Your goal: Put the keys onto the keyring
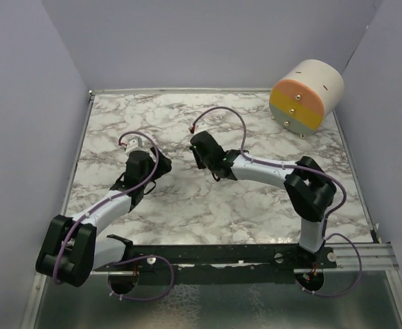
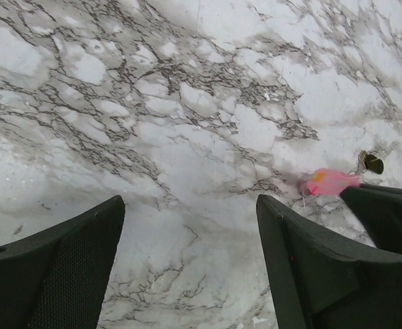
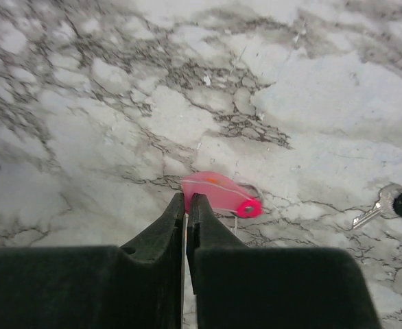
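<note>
The keyring (image 3: 218, 194) and the keys (image 3: 379, 205) lie near each other around the middle of the tabletop (image 3: 84, 103), and both look light, thin and probably slippery. The right gripper (image 3: 187, 200) is clenched at the tag's end, but I cannot tell if it grasps it; the left gripper (image 2: 191, 205) is released. The key's black head seems the best place to hold.

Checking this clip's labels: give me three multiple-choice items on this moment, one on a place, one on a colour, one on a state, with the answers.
1. In the right wrist view, where does the key lie relative to the keyring?
A) to its right, apart
B) on top of it
C) threaded on its ring

2. What colour is the keyring's tag?
A) blue
B) pink-red
C) green

3. How do the jaws of the left gripper stand?
A) shut on the key
B) shut on nothing
C) wide open, nothing between

Answers:
1 A, bare table shows between them.
2 B, it is bright pink in both wrist views.
3 C, only the table shows between them.
</note>
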`<state>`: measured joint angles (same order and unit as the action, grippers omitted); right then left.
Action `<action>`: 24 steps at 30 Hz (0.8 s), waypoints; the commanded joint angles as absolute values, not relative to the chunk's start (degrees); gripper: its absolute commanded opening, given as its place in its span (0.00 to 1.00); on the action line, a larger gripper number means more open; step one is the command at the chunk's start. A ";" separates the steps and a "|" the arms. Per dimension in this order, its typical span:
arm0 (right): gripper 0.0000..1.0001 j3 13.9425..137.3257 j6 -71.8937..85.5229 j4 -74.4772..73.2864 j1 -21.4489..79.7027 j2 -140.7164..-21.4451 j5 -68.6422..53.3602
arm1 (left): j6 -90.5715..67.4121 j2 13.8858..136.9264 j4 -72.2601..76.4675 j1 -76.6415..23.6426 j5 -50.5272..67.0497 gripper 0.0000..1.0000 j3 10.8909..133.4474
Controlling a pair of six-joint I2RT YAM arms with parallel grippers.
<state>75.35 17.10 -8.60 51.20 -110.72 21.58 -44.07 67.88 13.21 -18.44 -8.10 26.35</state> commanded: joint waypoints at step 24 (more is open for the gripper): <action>0.01 65.25 22.87 2.67 50.45 -88.77 7.97 | -36.50 57.87 31.43 -20.07 7.86 0.79 20.93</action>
